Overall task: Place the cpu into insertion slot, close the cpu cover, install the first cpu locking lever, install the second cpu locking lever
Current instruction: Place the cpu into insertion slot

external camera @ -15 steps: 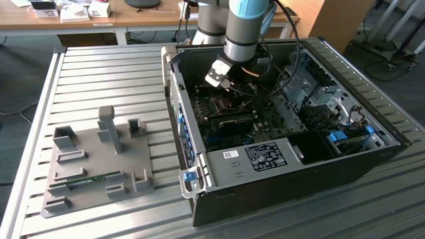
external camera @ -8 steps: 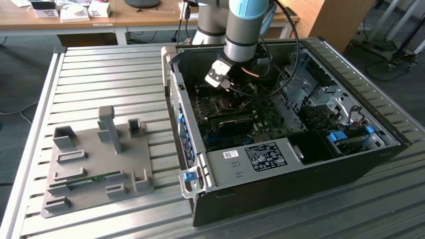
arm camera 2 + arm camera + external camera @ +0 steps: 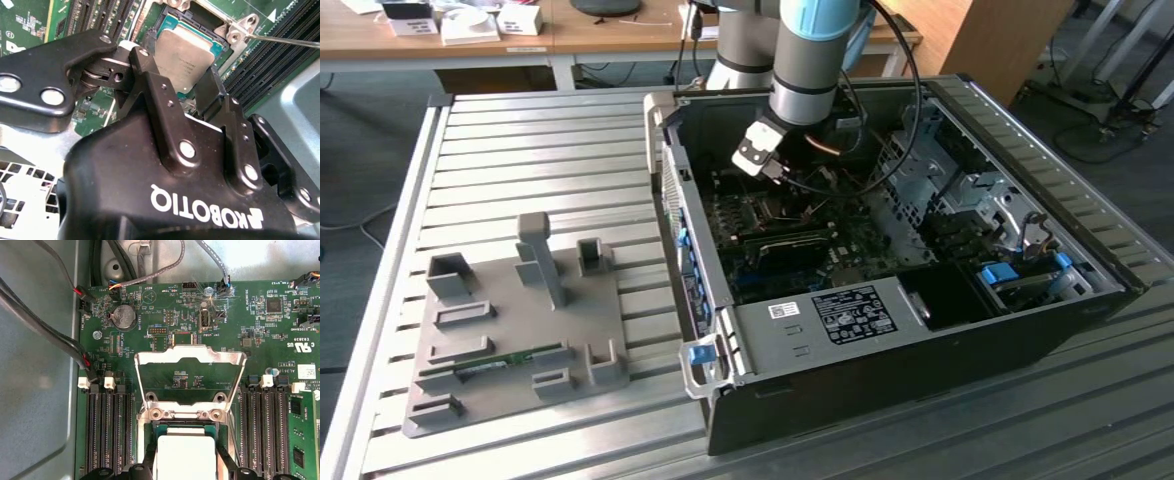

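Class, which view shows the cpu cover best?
First wrist view: the cpu cover stands open, its whole frame clear. The second wrist view catches a strip by its hinge; the exterior view leaves it too small to tell.

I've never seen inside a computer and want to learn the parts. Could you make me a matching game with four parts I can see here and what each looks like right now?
Things:
1. cpu
2. cpu cover
3. memory slots
4. battery

Descriptions:
A. long black parallel rows
B. round and silver
C. pale grey square, lying uncovered
D. metal frame swung open, with the green circuit board showing through its middle

Pairs: 1-C, 2-D, 3-A, 4-B.
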